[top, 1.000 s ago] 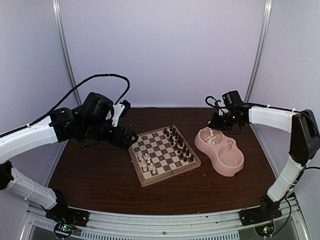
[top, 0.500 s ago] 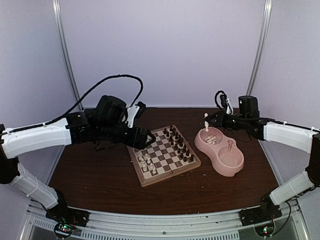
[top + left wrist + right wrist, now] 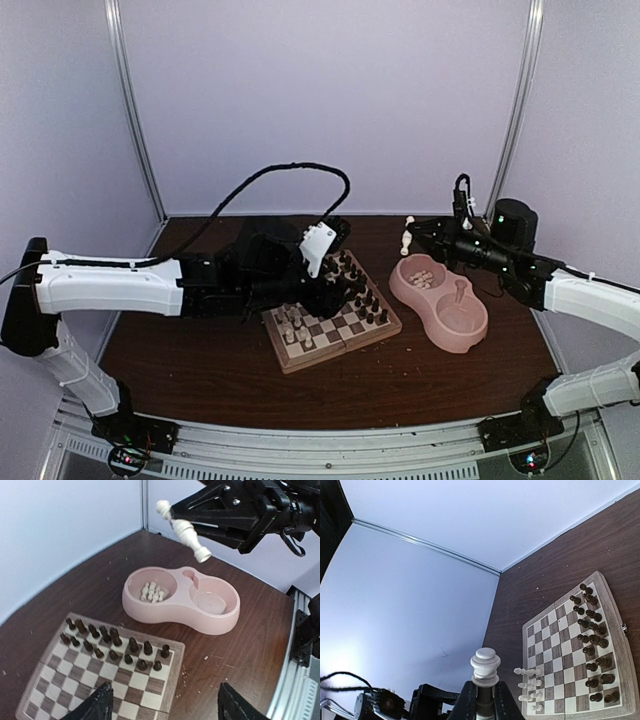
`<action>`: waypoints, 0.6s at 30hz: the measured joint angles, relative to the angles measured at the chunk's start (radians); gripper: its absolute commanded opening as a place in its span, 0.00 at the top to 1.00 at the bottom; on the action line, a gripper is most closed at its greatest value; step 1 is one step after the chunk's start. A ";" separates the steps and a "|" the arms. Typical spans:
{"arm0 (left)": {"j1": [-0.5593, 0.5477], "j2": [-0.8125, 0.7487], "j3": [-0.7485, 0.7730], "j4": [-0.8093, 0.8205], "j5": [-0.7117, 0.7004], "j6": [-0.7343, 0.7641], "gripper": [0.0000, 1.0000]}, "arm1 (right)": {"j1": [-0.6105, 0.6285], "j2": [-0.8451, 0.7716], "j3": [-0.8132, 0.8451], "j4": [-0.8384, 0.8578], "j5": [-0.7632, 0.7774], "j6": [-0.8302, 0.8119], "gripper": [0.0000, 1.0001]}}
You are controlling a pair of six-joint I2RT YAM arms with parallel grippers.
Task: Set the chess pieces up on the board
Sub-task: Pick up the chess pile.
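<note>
Pale lilac walls close in a dark brown wooden table (image 3: 200, 370). On it sits a square wooden chessboard (image 3: 345, 330) of light and dark brown checks, turned a little askew. Just to its right lies a pink double bowl (image 3: 478, 330).

The right end effector (image 3: 415, 236) hangs above the far end of that bowl, its fingers pinched tight on a single cream-white turned chess piece (image 3: 407, 236). Seen from the left wrist, the piece slants: its long axis runs from a small knobbed head at upper left to a flared foot at lower right. It is gripped just below the head, clear of bowl and board.

More loose cream-white pieces (image 3: 152, 591) are heaped in the bowl's far well. A few white pieces (image 3: 295, 325) stand on the board's near left side, and dark brown-black pieces (image 3: 115, 640) line its far right side in two rows.

The left end effector (image 3: 167, 710) hovers over the board, fingers spread well apart and holding nothing. A second ago that arm was back over the table left of the board, and it has since stretched across. The right arm's elbow has dropped and swung round, while its tip has kept near the bowl's far end.
</note>
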 measured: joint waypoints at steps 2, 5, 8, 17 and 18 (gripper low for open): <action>-0.023 0.016 -0.012 0.083 -0.032 0.106 0.26 | 0.011 -0.033 -0.014 -0.013 0.030 0.050 0.91; -0.044 0.019 -0.061 0.221 -0.045 0.258 0.26 | 0.026 -0.066 -0.027 -0.050 0.073 0.115 0.90; -0.052 0.026 -0.122 0.369 -0.030 0.417 0.24 | 0.049 -0.080 -0.026 -0.109 0.109 0.171 0.91; -0.053 0.102 -0.112 0.470 0.014 0.713 0.33 | 0.142 -0.065 0.001 -0.265 0.150 0.305 0.91; -0.053 0.109 -0.106 0.470 0.014 0.729 0.35 | 0.149 -0.060 0.008 -0.282 0.153 0.315 0.91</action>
